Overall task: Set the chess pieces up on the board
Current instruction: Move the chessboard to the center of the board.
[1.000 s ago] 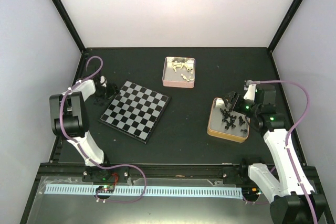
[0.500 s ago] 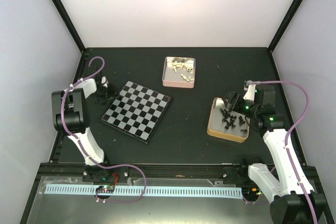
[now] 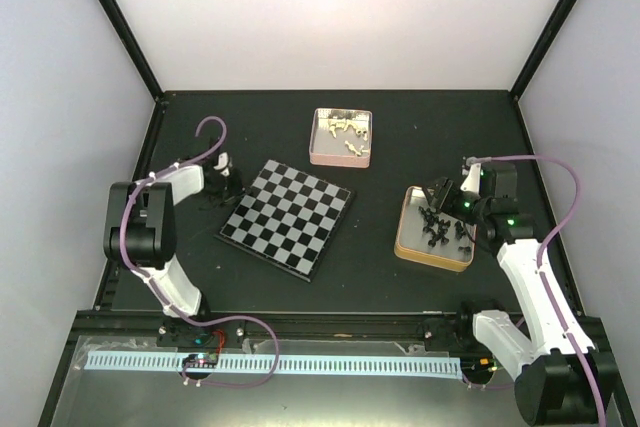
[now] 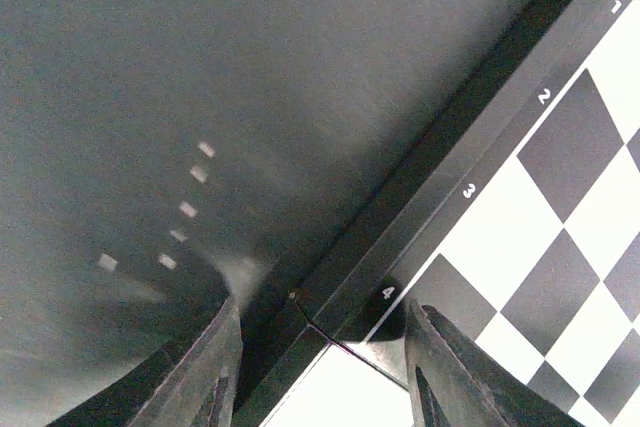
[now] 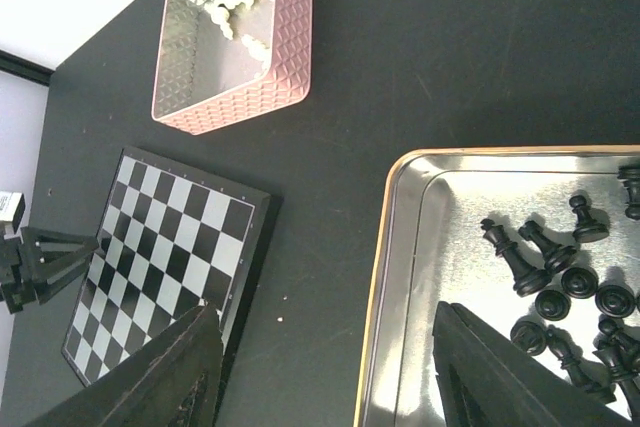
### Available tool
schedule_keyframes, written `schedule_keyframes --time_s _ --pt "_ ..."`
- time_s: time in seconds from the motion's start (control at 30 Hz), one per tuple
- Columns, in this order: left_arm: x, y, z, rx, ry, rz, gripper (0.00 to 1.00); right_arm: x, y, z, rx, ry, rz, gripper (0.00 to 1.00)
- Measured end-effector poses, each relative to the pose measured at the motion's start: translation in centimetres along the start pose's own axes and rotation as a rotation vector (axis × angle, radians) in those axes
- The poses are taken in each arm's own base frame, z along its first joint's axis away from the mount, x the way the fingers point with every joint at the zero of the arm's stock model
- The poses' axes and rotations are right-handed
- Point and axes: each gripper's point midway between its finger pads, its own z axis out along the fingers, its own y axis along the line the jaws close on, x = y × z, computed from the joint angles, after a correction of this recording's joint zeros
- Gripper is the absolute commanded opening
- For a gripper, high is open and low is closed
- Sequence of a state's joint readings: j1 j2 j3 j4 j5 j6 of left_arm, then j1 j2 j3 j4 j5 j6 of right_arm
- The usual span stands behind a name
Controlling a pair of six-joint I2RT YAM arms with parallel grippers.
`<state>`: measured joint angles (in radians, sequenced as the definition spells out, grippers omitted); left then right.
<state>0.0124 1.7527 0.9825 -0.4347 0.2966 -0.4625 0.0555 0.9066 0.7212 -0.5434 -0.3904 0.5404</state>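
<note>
The board (image 3: 290,217) lies tilted left of centre, with no pieces on it. My left gripper (image 3: 231,187) is at its left edge. In the left wrist view the left gripper (image 4: 323,305) is open and straddles the dark border of the board (image 4: 560,207) near the "4" mark, one finger over the table and one over a square. Black chess pieces (image 3: 445,230) lie in a gold-rimmed tin (image 3: 402,232). The cream-white ones (image 3: 343,132) are in a pink tin (image 3: 313,137). My right gripper (image 3: 438,197) hangs open over that gold tin's left rim (image 5: 390,247), holding nothing.
Black frame posts rise at the back corners. The left arm's purple cable (image 3: 205,137) loops above the board's left side. A rail (image 3: 320,327) runs along the near edge. Dark table (image 3: 370,217) separates the board from the gold tin.
The board has slid to the right and turned slightly, with the left gripper moving with it at its edge and its jaws narrowing. The right gripper has shifted a little and narrowed slightly.
</note>
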Motion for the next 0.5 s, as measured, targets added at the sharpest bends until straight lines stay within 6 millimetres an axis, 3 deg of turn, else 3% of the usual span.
schedule_keyframes --time_s 0.3,0.5 --pt "4.9 -2.1 -0.3 0.079 0.051 -0.004 0.51 0.1 -1.0 0.5 0.047 0.007 0.007 0.52" --pt "8.5 -3.9 -0.4 0.126 0.105 0.028 0.48 0.6 -3.7 1.8 0.168 0.044 0.03 0.41"
